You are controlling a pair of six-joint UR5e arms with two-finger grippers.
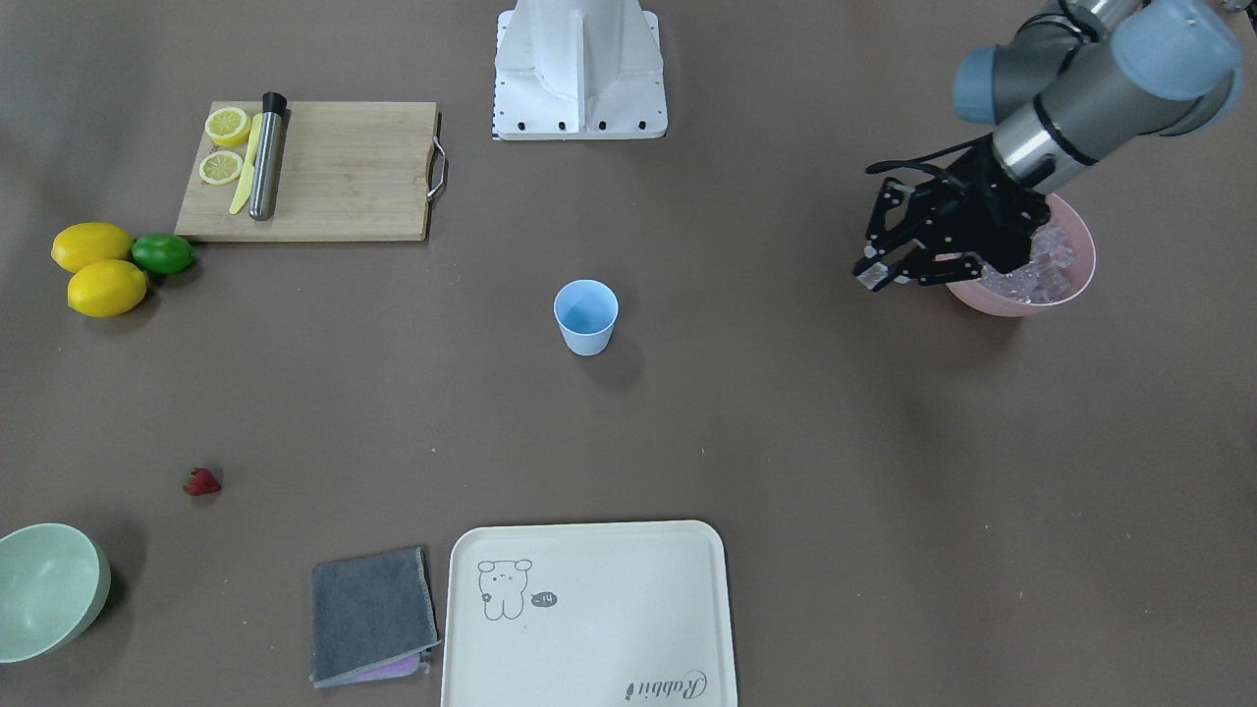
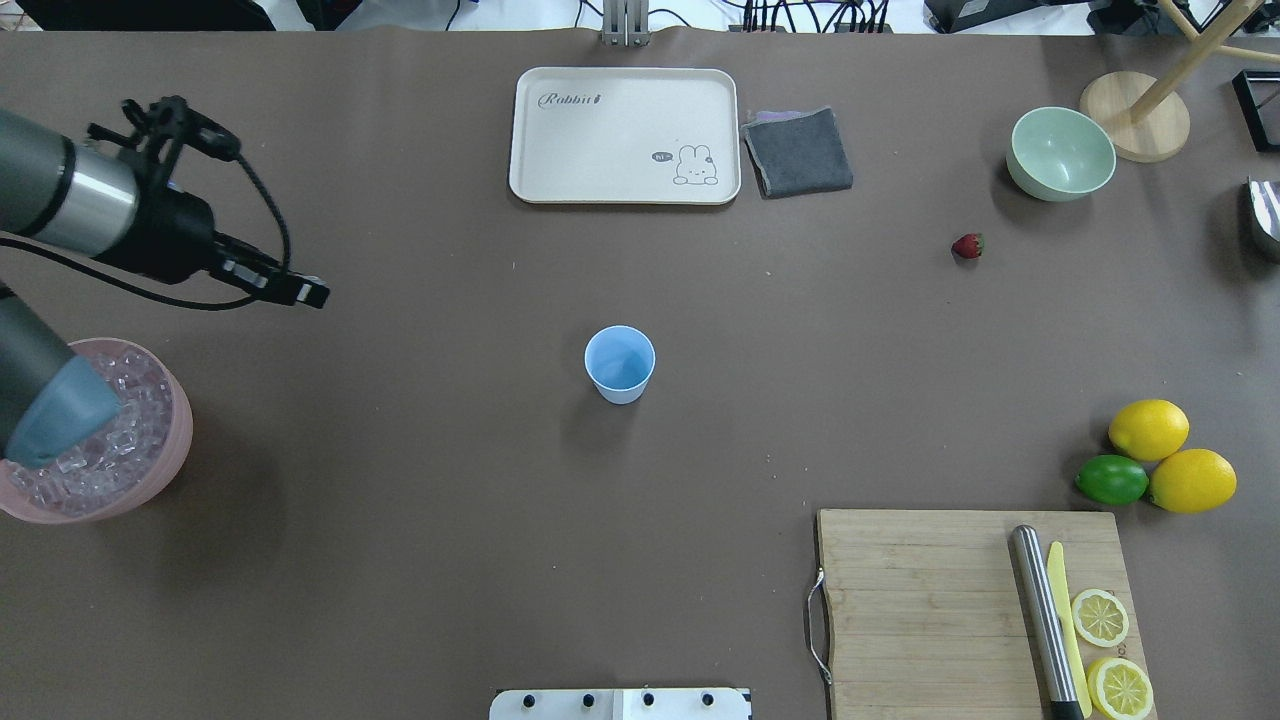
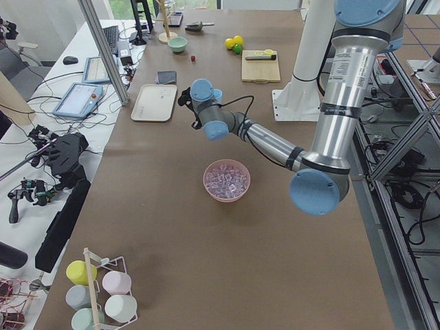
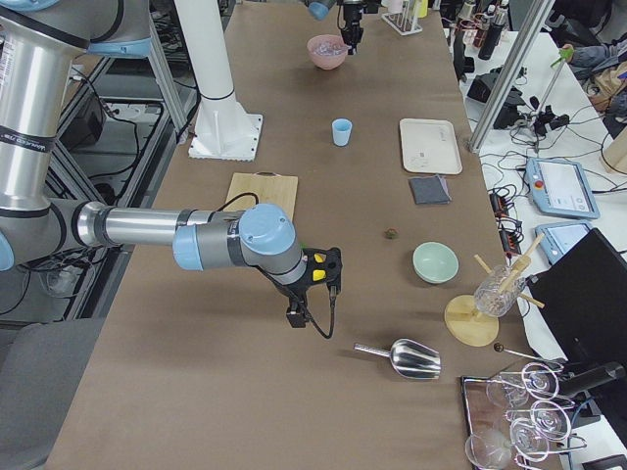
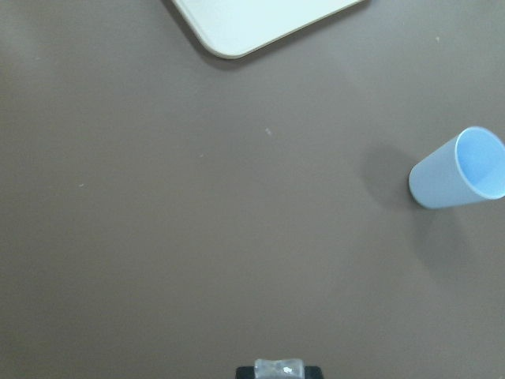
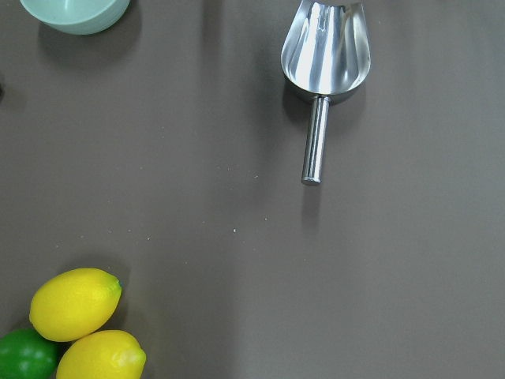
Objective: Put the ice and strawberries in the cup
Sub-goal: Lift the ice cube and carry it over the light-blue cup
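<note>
The pale-blue cup [image 1: 586,316] stands upright mid-table, also in the overhead view [image 2: 620,363] and the left wrist view [image 5: 458,170]. Ice cubes [image 1: 1041,263] fill a pink bowl [image 1: 1021,304] [image 2: 172,465]. My left gripper [image 1: 872,275] [image 2: 312,294] hangs beside the bowl, on the cup's side. It is shut on one clear ice cube [image 5: 278,369]. The red strawberry [image 1: 201,481] [image 2: 968,246] lies alone on the table near the green bowl. My right gripper [image 4: 294,315] shows only in the right side view; it is open.
A cream tray [image 2: 625,135] and a grey cloth [image 2: 798,152] lie at the far edge. A pale-green bowl [image 2: 1062,152] is beyond the strawberry. A cutting board [image 2: 930,610] holds lemon slices, a knife and a muddler, with two lemons [image 2: 1190,480] and a lime [image 2: 1112,479] beside it. A metal scoop [image 6: 325,55] lies beneath the right wrist.
</note>
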